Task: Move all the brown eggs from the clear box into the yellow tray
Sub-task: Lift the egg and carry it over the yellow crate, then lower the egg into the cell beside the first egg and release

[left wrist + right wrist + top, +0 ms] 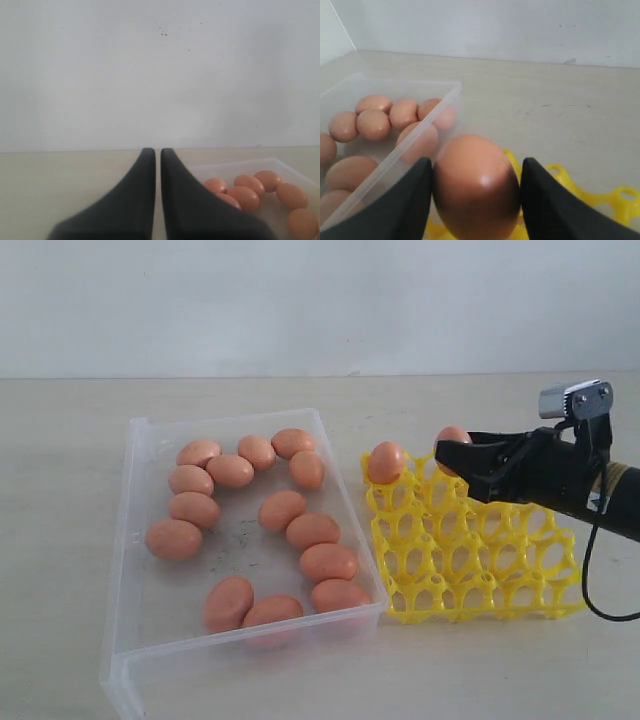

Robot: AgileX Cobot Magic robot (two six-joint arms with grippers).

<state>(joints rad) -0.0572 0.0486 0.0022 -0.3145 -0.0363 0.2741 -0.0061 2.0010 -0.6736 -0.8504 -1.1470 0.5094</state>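
Right now the right gripper (455,458) has its jaws clamped on an egg (476,187) by its sides, so the blunt end can drop into a cup. It hangs over the tray (480,570) back row, beside the corner egg (385,462); I'd guess it's filling in order. Fourteen eggs (282,510) lie loose in the box (135,540). The left gripper (158,155) has its jaws together, parked near the box, out of the way

We're looking at smooth, faintly glossy eggs (476,190), a clear plastic box (165,605) with a scuffed floor, a shiny yellow plastic tray (480,562), matt black fingers (400,210), and a matt table (60,490).
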